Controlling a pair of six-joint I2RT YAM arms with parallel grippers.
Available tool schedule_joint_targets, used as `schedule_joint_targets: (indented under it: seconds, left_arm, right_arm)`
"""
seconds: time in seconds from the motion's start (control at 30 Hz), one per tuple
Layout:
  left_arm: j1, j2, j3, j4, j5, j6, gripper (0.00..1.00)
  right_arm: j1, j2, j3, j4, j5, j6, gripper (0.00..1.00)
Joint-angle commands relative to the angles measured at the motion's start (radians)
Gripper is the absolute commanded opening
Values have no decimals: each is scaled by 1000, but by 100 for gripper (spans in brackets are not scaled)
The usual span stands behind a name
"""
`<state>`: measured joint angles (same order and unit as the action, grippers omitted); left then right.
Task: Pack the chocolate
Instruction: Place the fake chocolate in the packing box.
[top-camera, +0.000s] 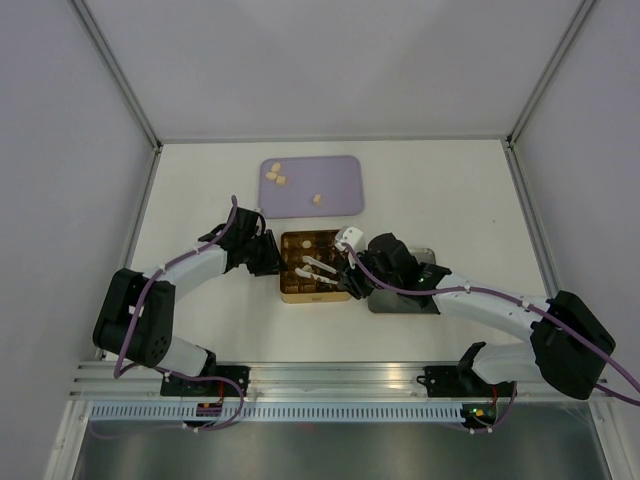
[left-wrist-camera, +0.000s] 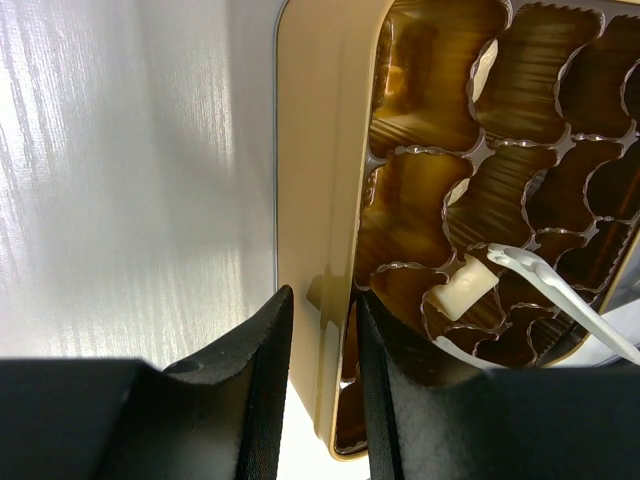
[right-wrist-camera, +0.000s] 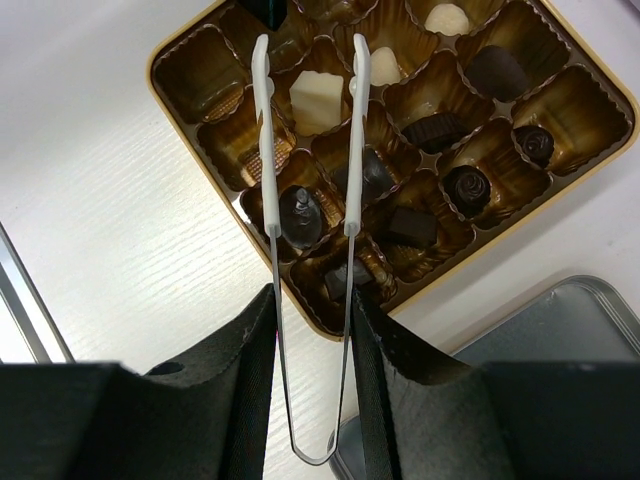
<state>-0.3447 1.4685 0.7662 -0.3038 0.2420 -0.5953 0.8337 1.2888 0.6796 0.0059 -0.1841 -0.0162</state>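
The gold tin (top-camera: 290, 290) lies mid-table with chocolate in its cells: dark lumps (right-wrist-camera: 497, 72) and pale cream pieces (right-wrist-camera: 446, 18). My left gripper (left-wrist-camera: 325, 330) straddles the tin's left wall (left-wrist-camera: 320, 150), one finger outside and one inside. My right gripper (right-wrist-camera: 312, 295) is shut on the metal tweezers (right-wrist-camera: 268, 150), and shows in the top view (top-camera: 352, 270). The white tweezer tips stand apart on either side of a cream cube (right-wrist-camera: 318, 97) that rests in a cell. The left wrist view shows this cube (left-wrist-camera: 462, 288) beside a tip (left-wrist-camera: 530, 270).
A purple tray (top-camera: 340, 175) lies behind the tin with a few cream pieces (top-camera: 276, 177) on it. A grey lid (right-wrist-camera: 560, 340) lies just right of the tin, under my right arm. Walls enclose the table on three sides.
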Motion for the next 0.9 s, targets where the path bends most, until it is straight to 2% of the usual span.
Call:
schedule_joint_targets:
  seconds: [0.0,0.47,0.57,0.6,0.87]
  left_arm:
    - [-5,6,33,29,20,34,37]
    - [-4,19,44,28,26,48,36]
    - [-5,19,47,26,26,51,36]
    - [-5,18,47,28,26,51,36]
    - [-5,18,48,25,23,51,36]
  right_arm:
    - [-4,-12,40,35,3,15,39]
    - [-4,-69,95,0,90,105,29]
    - [-4,-71,107,-29,71,98,22]
    - [-4,-71,106,-35,61,96,14]
    - [-1,-103,100,-23,-57,117,1]
